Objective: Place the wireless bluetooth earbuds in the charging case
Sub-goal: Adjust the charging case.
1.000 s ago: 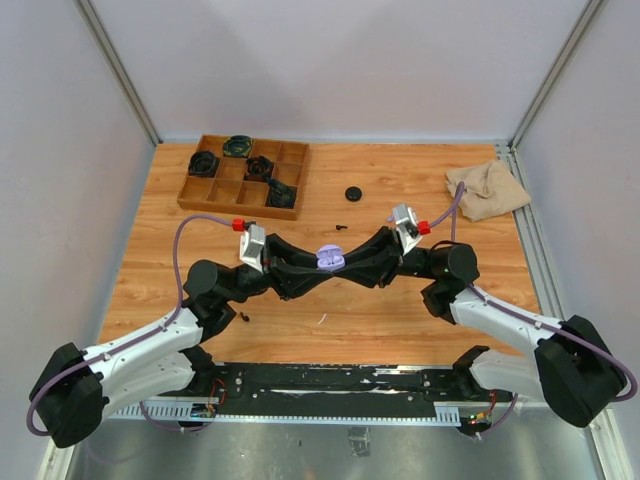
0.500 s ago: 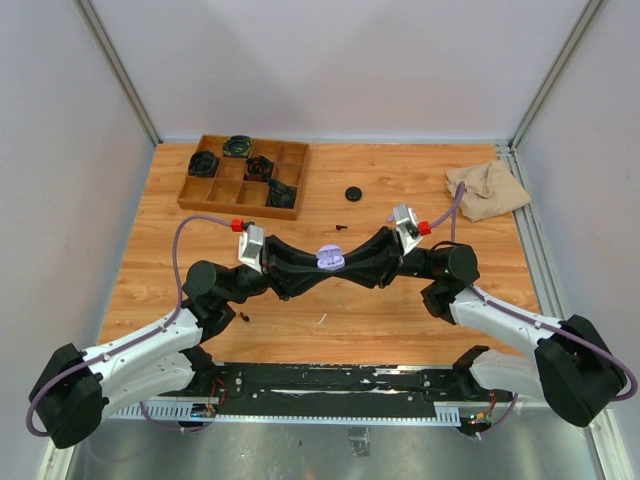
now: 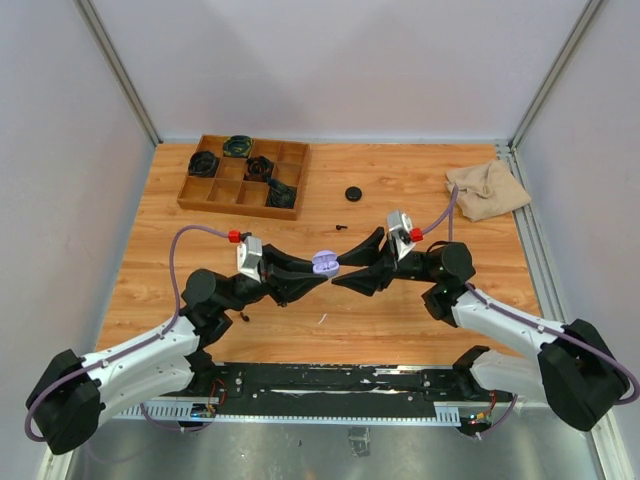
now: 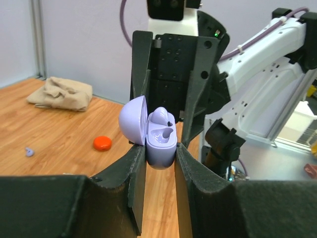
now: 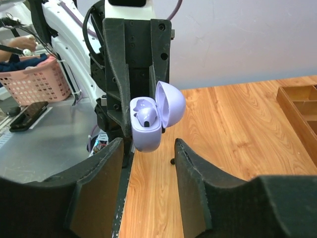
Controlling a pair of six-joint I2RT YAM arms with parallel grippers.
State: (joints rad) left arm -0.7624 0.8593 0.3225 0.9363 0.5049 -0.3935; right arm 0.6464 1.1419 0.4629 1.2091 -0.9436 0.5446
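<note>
Left wrist: lavender case (image 4: 159, 148) inside left pincer (image 4: 160, 157)

The top external camera looks down from high above and behind, far enough to take in the whole wooden surface (image 3: 400, 190). The left wrist camera sits just behind the left tool (image 4: 159, 151) and faces along its fingers toward the right arm (image 4: 257, 84), at close range. The right wrist camera looks the same way past the right tool (image 5: 148, 144), toward the left arm (image 5: 74, 29). All three views share the open lavender case (image 3: 325, 262).
</note>
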